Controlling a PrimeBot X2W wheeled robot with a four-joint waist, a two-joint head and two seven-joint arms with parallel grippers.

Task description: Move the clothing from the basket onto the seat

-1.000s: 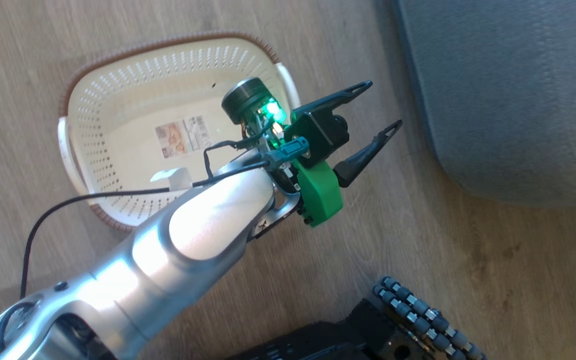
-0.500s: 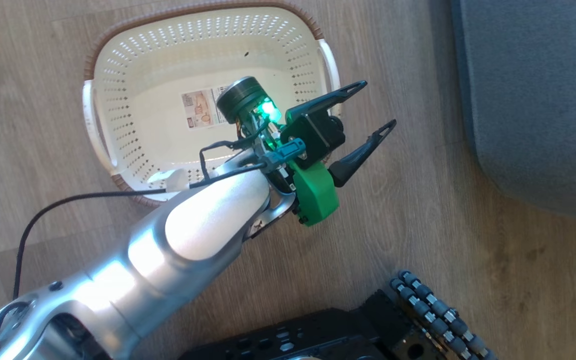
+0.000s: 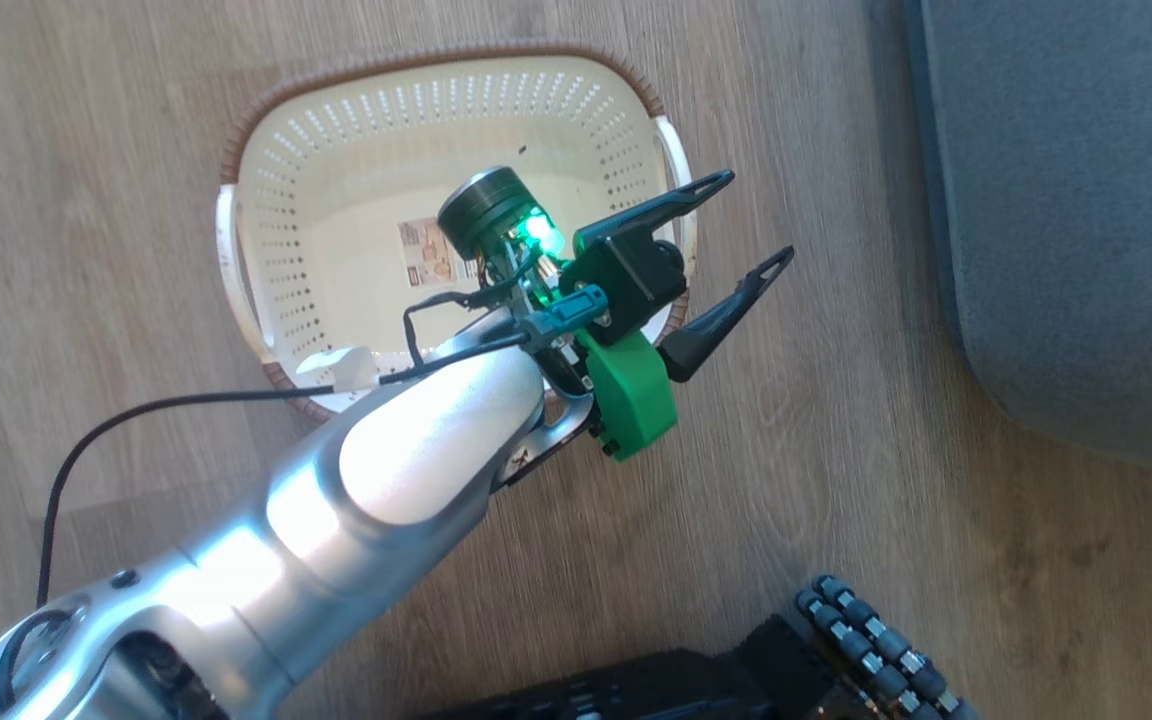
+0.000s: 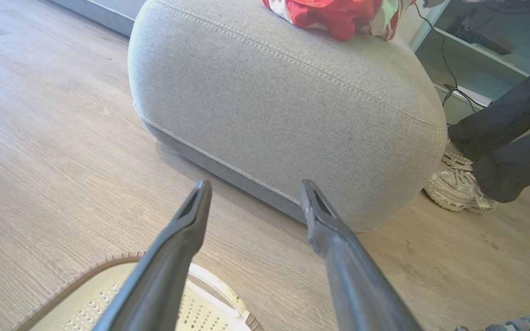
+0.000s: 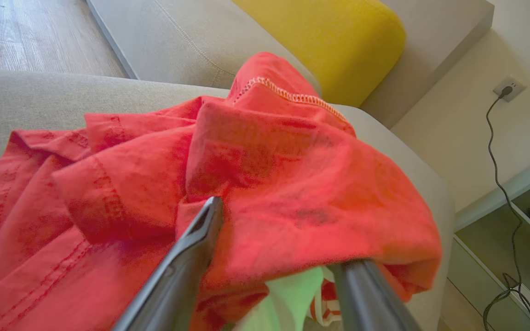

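Red clothing (image 5: 265,151): heaped atop grey seat (image 4: 292,105). Right gripper (image 5: 283,230): above seat, jaws apart, cloth draped over one finger. Left gripper (image 3: 756,216): beside seat, jaws wide apart, over rim of basket (image 3: 336,180).

floor (image 3: 936,450) | on it: basket (image 3: 356,120), seat (image 3: 1086,200) | seat top: clothing (image 5: 269,161), seemingly bunched

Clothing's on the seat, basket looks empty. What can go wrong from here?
1. The clothing drapes over one finger tip of the open right gripper; pulling back may snag it and drag it off the seat.
2. A person's shoe sits right beside the seat, close to any arm swing there.
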